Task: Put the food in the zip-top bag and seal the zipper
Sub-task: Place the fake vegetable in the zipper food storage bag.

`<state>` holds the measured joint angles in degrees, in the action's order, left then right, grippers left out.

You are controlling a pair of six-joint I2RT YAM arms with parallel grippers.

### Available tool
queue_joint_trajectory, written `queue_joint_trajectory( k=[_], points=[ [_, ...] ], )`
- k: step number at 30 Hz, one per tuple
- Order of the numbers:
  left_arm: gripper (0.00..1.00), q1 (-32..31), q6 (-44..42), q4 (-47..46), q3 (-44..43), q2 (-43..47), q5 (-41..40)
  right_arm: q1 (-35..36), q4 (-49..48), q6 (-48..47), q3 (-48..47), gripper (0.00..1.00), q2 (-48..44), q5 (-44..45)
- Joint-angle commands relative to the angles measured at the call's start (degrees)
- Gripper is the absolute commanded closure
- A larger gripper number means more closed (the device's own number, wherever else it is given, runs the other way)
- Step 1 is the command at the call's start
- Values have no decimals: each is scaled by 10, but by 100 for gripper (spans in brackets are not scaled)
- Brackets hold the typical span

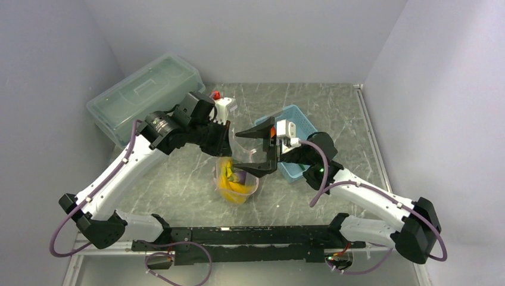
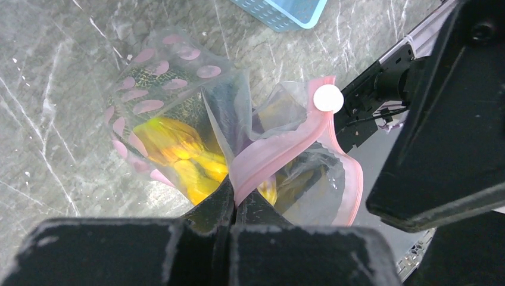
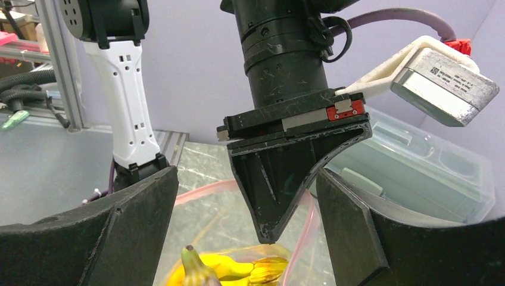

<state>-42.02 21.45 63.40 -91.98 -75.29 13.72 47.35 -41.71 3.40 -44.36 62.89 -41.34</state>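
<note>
The zip-top bag (image 1: pixel 237 182) hangs mid-table, clear with pink dots (image 2: pixel 172 89), and yellow bananas (image 2: pixel 178 155) lie inside it. My left gripper (image 2: pixel 238 199) is shut on the zipper (image 2: pixel 280 149), the pink strip, and holds the mouth up. From the right, my right gripper (image 1: pixel 255 151) stands open just above the bag's mouth. Nothing is between its fingers (image 3: pixel 137 220). In the right wrist view the bananas (image 3: pixel 220 268) show below, inside the pink rim (image 3: pixel 199 190). The small red thing at the back is the cable plug at my left wrist's camera.
A light-blue slatted basket (image 1: pixel 295 122) sits behind my right wrist, partly hidden by it. A large translucent lidded box (image 1: pixel 146 92) stands at the back left. Grey walls close the table on three sides.
</note>
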Motion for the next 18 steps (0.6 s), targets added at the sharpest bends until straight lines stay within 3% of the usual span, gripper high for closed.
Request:
queue_joint_trajectory(
  k=[1, 9, 12, 18],
  points=[
    [100, 1, -8, -11, -36, -3, 3, 3, 62, -9, -34, 10, -28, 26],
    [100, 2, -11, 8, -49, -9, -73, -2, 231, -24, -100, 7, -55, 107],
    [100, 2, -15, 13, -54, -9, -104, -5, 286, -18, -115, 1, -65, 175],
    [100, 1, -23, 17, -61, -9, -145, -23, 412, -2, -170, 0, -55, 288]
  ],
)
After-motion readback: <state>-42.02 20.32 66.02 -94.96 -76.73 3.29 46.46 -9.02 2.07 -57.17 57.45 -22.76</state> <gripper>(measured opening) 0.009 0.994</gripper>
